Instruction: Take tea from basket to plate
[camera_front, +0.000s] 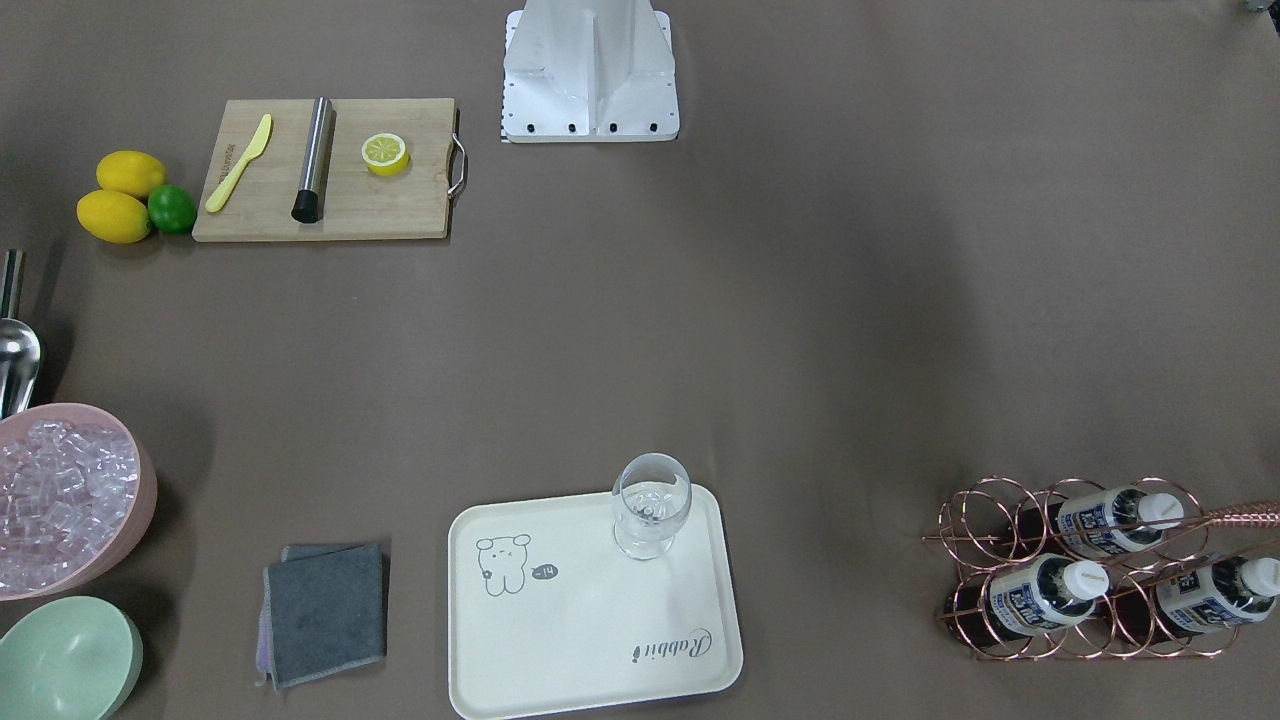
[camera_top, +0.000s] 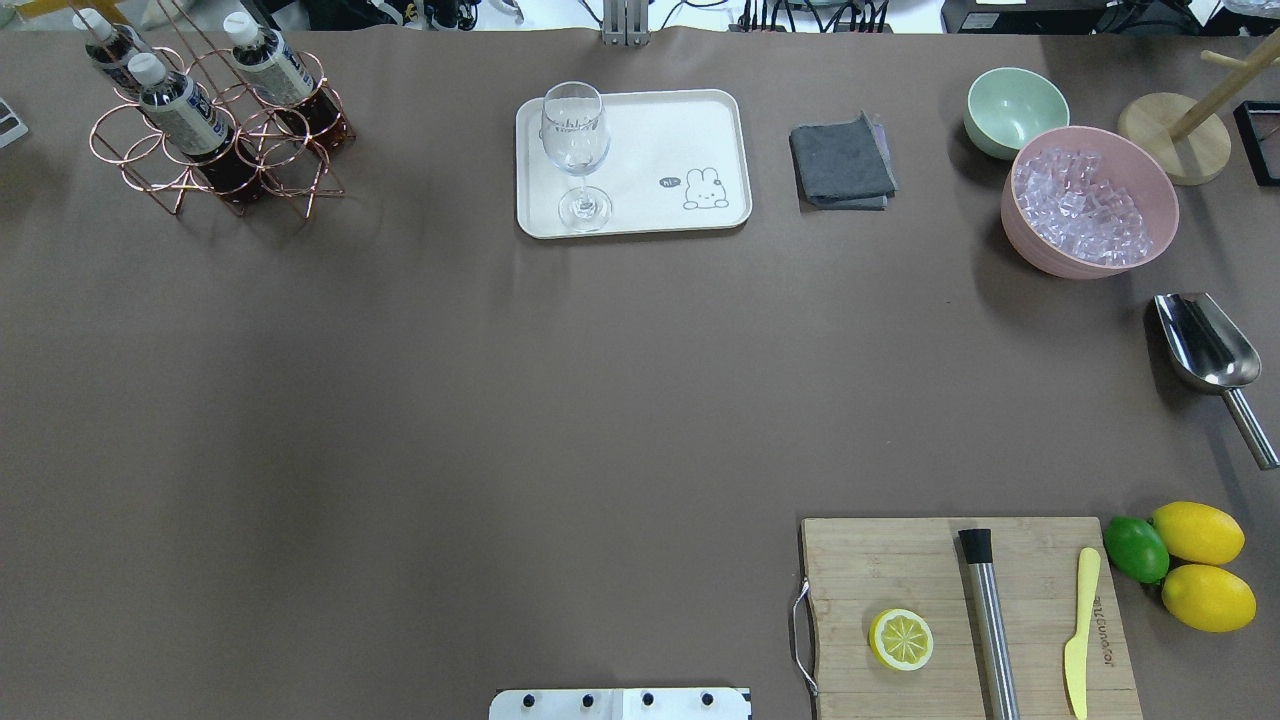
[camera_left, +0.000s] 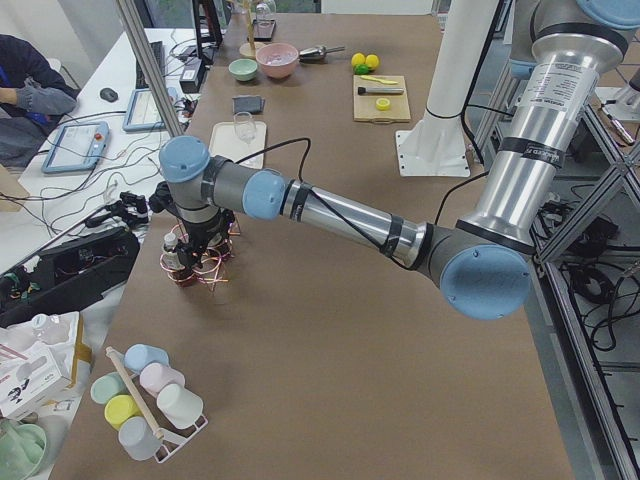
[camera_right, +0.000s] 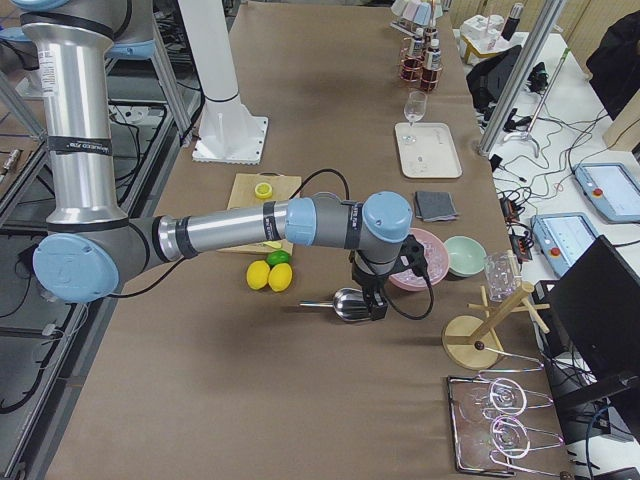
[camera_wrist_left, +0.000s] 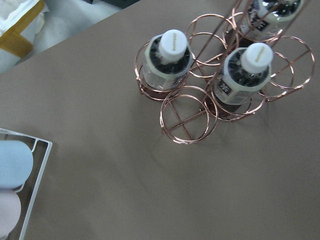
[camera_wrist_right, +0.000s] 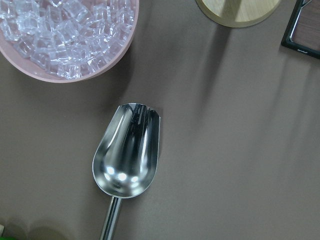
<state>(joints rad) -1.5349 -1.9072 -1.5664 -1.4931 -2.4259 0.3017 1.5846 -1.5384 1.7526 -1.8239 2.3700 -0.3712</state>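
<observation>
Three tea bottles with white caps stand in the copper wire basket (camera_top: 150, 160): one nearer me (camera_top: 180, 110), one on its right (camera_top: 265, 65) and one behind (camera_top: 105, 40). They also show in the front view (camera_front: 1045, 595) and the left wrist view (camera_wrist_left: 167, 60), where an empty cell (camera_wrist_left: 189, 117) is central. The cream plate (camera_top: 660, 140) lies at the far middle. My left gripper (camera_left: 203, 258) hangs over the basket; I cannot tell if it is open. My right gripper (camera_right: 372, 300) hovers over the metal scoop (camera_wrist_right: 127, 155); it is open.
A wine glass (camera_top: 575, 150) stands on the plate's left part. A grey cloth (camera_top: 842, 162), a green bowl (camera_top: 1015, 110) and a pink bowl of ice (camera_top: 1090, 200) lie to the right. A cutting board (camera_top: 900, 570) with a lemon half, muddler and knife is near right.
</observation>
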